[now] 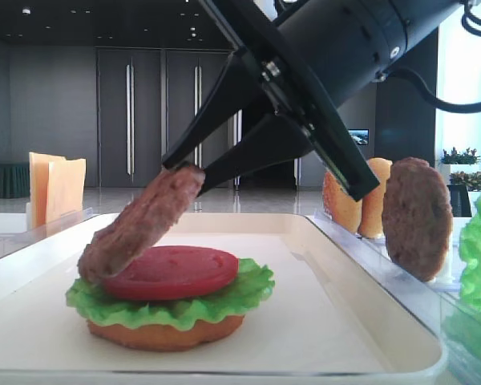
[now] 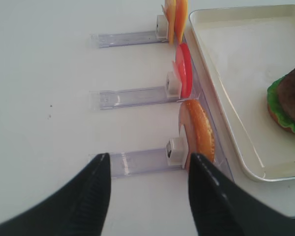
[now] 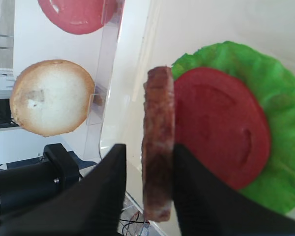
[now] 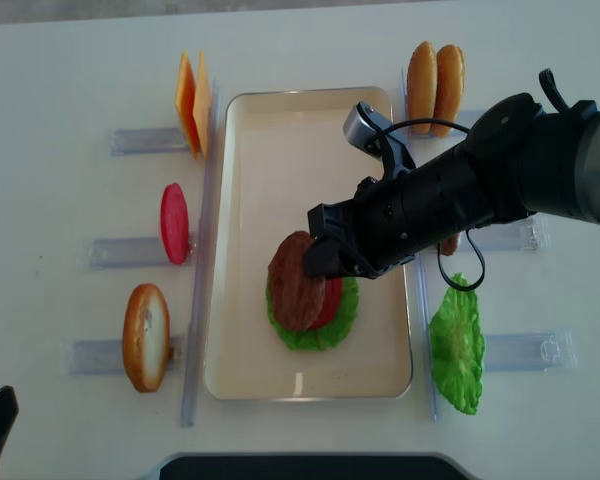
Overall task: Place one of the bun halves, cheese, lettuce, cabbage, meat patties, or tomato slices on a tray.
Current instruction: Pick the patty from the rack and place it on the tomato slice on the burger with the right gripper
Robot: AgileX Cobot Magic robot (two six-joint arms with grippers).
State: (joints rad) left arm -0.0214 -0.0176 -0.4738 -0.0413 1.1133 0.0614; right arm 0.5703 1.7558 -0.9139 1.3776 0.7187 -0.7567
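A cream-white tray (image 4: pixel 260 140) holds a stack: a bun half (image 1: pixel 164 335), lettuce (image 1: pixel 224 301) and a tomato slice (image 1: pixel 176 271). A brown meat patty (image 1: pixel 140 224) leans tilted on that stack, its low edge on the lettuce and tomato, its high edge between the fingers of my right gripper (image 1: pixel 184 167). In the right wrist view the patty (image 3: pixel 158 147) touches one finger while a gap shows at the other, so the right gripper (image 3: pixel 148 150) stands open. My left gripper (image 2: pixel 148 158) hangs open over bare table beside a racked bun half (image 2: pixel 199 135).
Clear slotted racks flank the tray. On the left stand cheese slices (image 4: pixel 192 100), a tomato slice (image 4: pixel 174 222) and a bun half (image 4: pixel 145 337). On the right stand two bun halves (image 4: pixel 435 75), another patty (image 1: pixel 417 216) and a lettuce leaf (image 4: pixel 457 345).
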